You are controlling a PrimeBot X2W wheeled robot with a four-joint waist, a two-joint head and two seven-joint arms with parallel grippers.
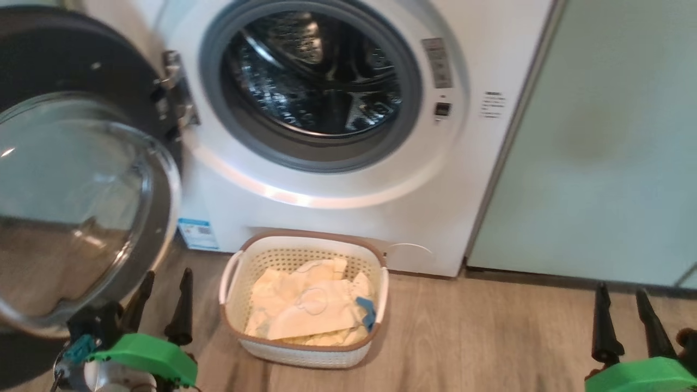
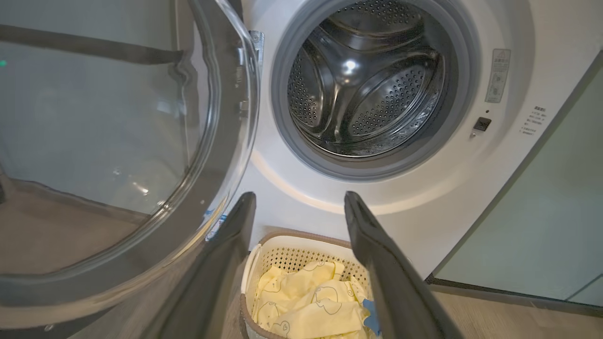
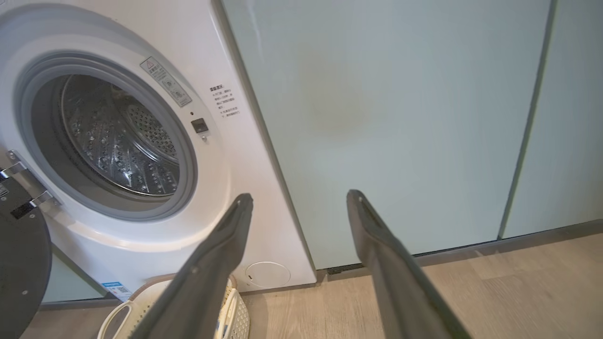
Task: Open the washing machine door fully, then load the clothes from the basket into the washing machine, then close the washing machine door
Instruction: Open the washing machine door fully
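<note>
Washing machine door (image 1: 81, 190): open, frame left. Basket (image 1: 305, 354) with clothes (image 1: 305, 310): floor (image 1: 490, 337), lower centre. Left pincer (image 1: 167, 274), lower left; right pincer (image 1: 621, 289), lower right: both apart, empty.

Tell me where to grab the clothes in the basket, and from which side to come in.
Pinch the top cream fold at the middle of the clothes, coming straight down from above. The basket walls in the pile on every side, so only the top is open, and the loose heap offers raised folds there. The left gripper, open, sits nearest.
</note>
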